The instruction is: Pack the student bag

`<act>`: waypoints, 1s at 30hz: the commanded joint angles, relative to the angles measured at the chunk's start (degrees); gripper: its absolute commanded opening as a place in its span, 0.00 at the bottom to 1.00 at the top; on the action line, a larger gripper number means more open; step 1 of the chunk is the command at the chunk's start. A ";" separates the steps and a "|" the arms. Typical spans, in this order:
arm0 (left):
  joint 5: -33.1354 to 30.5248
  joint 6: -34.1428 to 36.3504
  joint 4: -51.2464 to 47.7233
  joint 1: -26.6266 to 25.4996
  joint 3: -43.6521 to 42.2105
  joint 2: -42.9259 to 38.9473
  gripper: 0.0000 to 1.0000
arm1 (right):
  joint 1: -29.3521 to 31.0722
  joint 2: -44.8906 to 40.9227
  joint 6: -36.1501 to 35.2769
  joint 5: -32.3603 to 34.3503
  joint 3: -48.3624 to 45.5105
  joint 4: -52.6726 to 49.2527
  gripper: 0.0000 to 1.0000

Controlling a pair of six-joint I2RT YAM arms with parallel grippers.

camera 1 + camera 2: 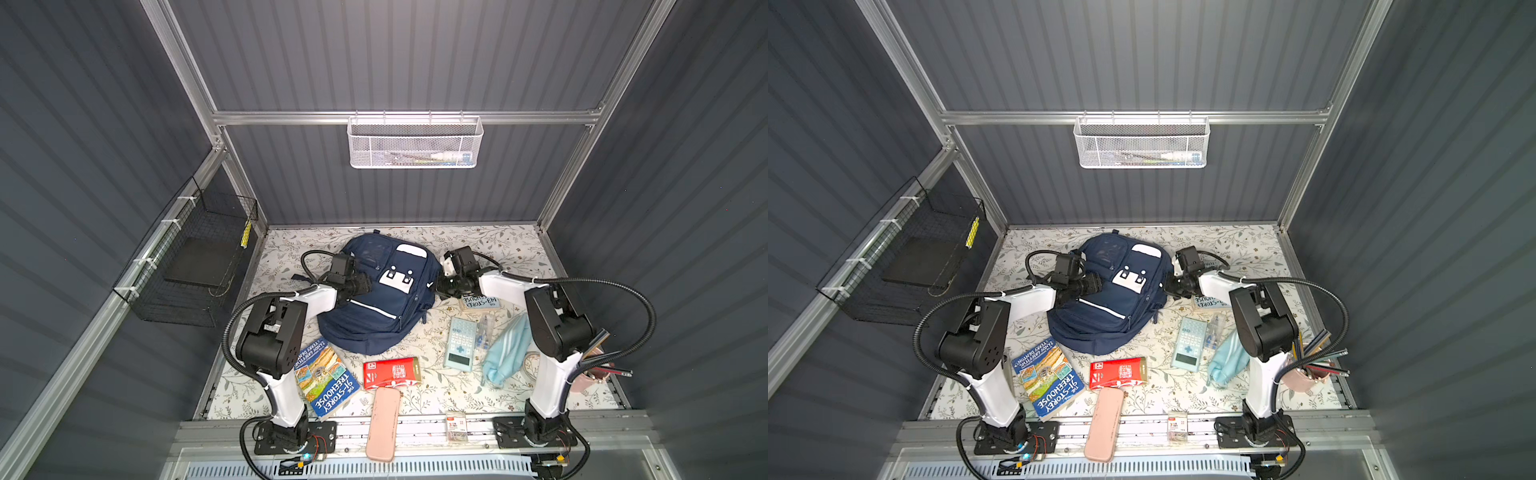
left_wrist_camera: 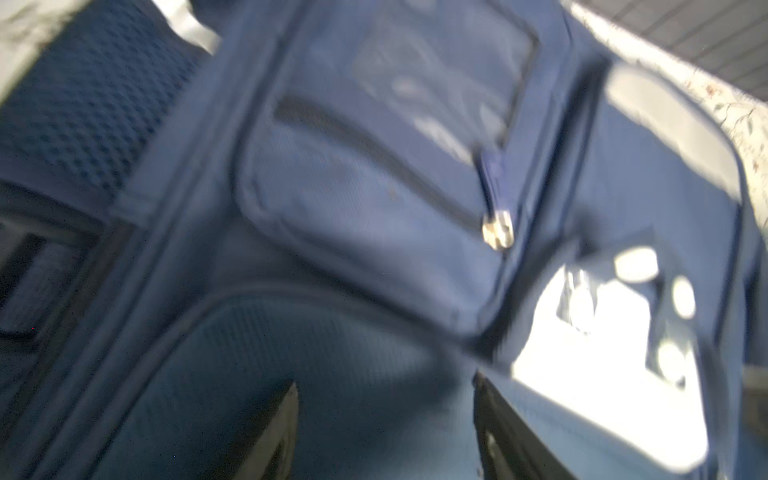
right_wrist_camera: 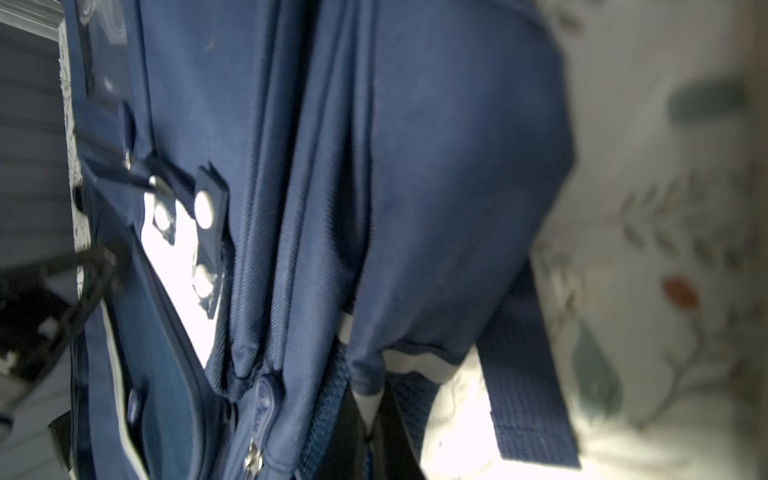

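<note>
**Anchor-and-unzip setup**

Both top views: student bag [image 1: 374, 307] flat on table [image 1: 490, 249], front up; L gripper [image 1: 362, 286] over its left side, R gripper [image 1: 441, 288] at right edge.
L wrist: jaws apart, prob. lining up a pocket zip.
R wrist: closed, apparently pinching side fabric as anchor.

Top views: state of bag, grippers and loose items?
student bag, lying front up, visible zips closed
left gripper, open over the bag
right gripper, shut at the bag's edge
Treehouse book, closed, outside bag
pink case, closed, outside bag
calculator, face up, outside bag
</note>
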 commanded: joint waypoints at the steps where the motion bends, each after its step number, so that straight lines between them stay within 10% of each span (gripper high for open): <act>1: 1.02 2.55 -3.82 0.13 6.12 5.74 0.68 | 4.85 -3.08 0.94 -1.72 -2.45 -0.86 0.09; 6: 1.78 5.42 -8.14 0.13 15.68 7.85 0.70 | 7.31 -11.96 -4.33 7.60 -4.69 -8.33 0.25; 11: 1.83 6.85 -10.03 0.13 16.02 3.75 0.76 | 7.34 -19.29 -20.81 12.93 -4.10 -12.63 0.68; 15: 2.02 7.08 -10.45 0.04 11.05 -5.18 1.00 | 7.32 -21.10 -47.70 8.13 -6.13 -6.90 0.75; 19: 6.19 6.77 -14.24 0.04 6.97 -14.77 1.00 | 7.44 -18.95 -72.76 5.50 -5.07 -7.47 0.79; 30: 17.74 1.79 -18.68 -0.22 -9.70 -34.77 0.95 | 9.80 -7.17 -90.33 2.45 1.60 -14.58 0.73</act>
